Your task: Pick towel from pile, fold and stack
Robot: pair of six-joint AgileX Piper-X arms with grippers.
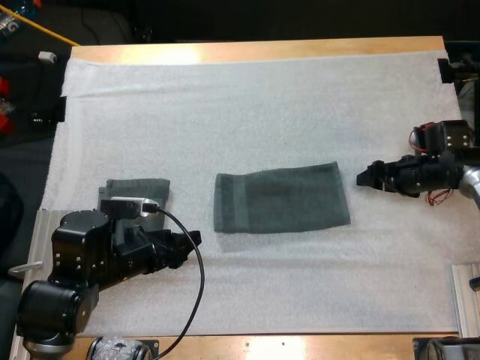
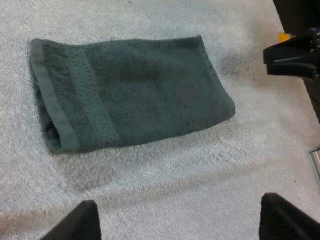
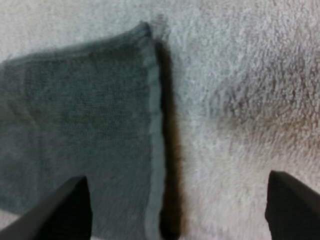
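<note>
A dark grey-green towel (image 1: pixel 281 199) lies folded flat in the middle of the white mat (image 1: pixel 262 105). A second folded towel (image 1: pixel 139 190) sits at the mat's left, partly hidden by my left arm. My left gripper (image 1: pixel 193 244) is open, high over the mat, just left of and nearer than the middle towel (image 2: pixel 130 92), with nothing between its fingers (image 2: pixel 75 224). My right gripper (image 1: pixel 364 178) is open too, just off that towel's right edge (image 3: pixel 75 135); one finger (image 3: pixel 60 210) hangs over the cloth, the other over bare mat.
The wooden table edge (image 1: pixel 255 51) runs along the far side. Bare mat surrounds the middle towel on all sides. My right gripper (image 2: pixel 290 55) appears beyond the towel's far corner in the left wrist view.
</note>
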